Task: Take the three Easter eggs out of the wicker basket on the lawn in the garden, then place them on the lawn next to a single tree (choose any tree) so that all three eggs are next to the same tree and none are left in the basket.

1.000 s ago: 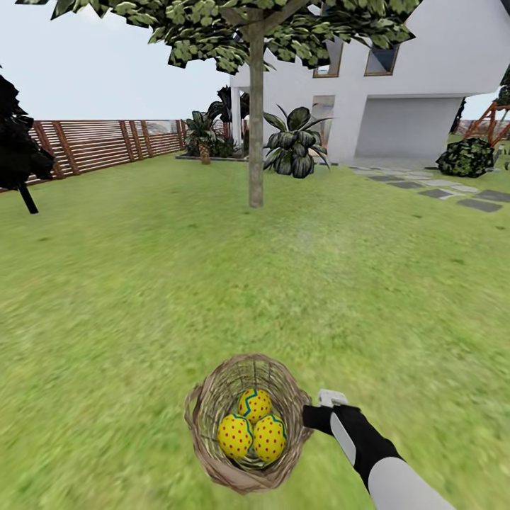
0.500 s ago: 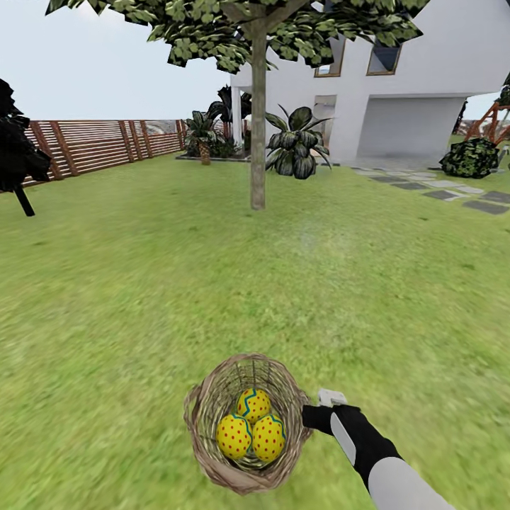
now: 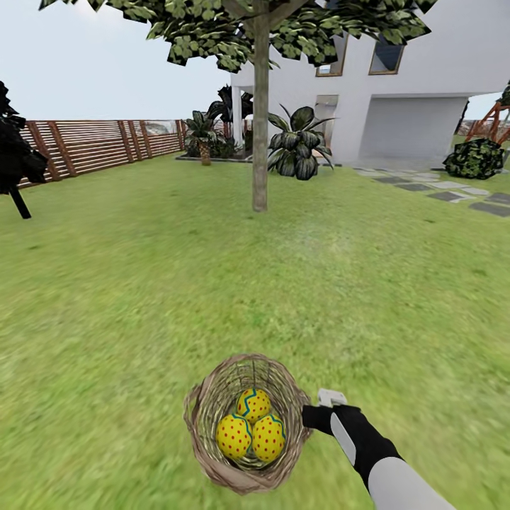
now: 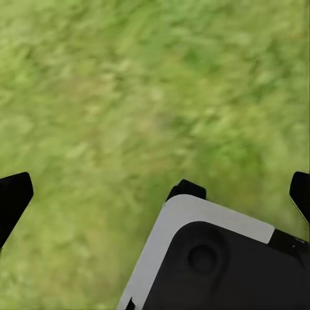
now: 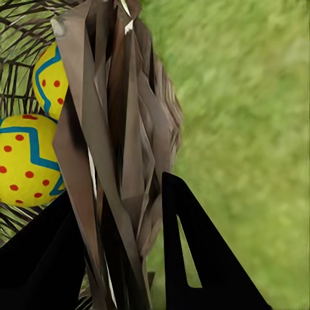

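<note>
Three eggs (image 3: pixel 252 425) sit in the basket (image 3: pixel 205 404), all bunched at the bottom. My right pincer (image 3: pixel 312 416) is pinched shut on the basket's rim, one finger (image 5: pixel 194 258) outside the weave and one inside. The basket hangs low over the lawn (image 3: pixel 142 283) in my grip, I think.

My left pincer (image 4: pixel 155 194) points down at the grass with its fingers wide apart and nothing between them.

The tree (image 3: pixel 261 142) stands far ahead of the basket, with only grass between. I think my job now is to carry the basket there. To do it well, I should keep the rim level, so no egg rolls out, and keep my squeeze firm, as the weave is thin and bendy.

There is lots of room. Left of the tree is a fence (image 3: pixel 92 145), and right of it a stone path (image 3: pixel 453 193). Behind it are leafy plants (image 3: pixel 297 149) and a house (image 3: pixel 418 85). I should stop on the grass just before the trunk.
</note>
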`<state>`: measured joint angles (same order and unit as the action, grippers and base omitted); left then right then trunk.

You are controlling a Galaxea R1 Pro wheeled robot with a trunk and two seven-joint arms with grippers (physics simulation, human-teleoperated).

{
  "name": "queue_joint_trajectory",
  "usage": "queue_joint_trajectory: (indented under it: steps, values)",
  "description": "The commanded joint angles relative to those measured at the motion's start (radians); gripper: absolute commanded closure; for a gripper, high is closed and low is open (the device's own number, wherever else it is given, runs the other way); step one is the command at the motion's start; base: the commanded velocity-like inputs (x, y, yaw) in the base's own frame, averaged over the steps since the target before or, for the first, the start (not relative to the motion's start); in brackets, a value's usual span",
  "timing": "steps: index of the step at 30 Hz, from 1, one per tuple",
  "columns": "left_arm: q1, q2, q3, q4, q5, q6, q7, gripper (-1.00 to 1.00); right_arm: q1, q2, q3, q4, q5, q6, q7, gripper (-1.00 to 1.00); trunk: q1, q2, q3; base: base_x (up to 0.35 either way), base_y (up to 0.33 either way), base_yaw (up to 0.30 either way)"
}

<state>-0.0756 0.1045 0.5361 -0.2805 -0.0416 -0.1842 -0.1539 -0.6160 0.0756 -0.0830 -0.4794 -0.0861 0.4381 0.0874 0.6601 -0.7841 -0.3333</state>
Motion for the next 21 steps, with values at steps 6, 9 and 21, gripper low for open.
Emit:
queue_joint_trajectory:
  steps: [6,9,21]
  values:
    - [-0.001,0.000,0.008,0.001,-0.004,-0.003,-0.007,-1.00,-0.001,0.001,-0.008,-0.002,-0.014,0.006,0.003,1.00,0.001,-0.001,-0.001,0.318,0.102,0.000]
    - [-0.001,0.000,0.008,0.001,-0.004,-0.003,-0.007,-1.00,-0.001,0.002,-0.008,-0.002,-0.014,0.006,0.002,1.00,0.001,-0.001,-0.001,0.318,0.102,0.000]
    - [-0.001,0.000,0.008,0.001,-0.004,-0.003,-0.007,-1.00,-0.001,0.004,-0.008,-0.002,-0.014,0.006,0.002,1.00,0.001,-0.001,-0.001,0.318,0.102,0.000]
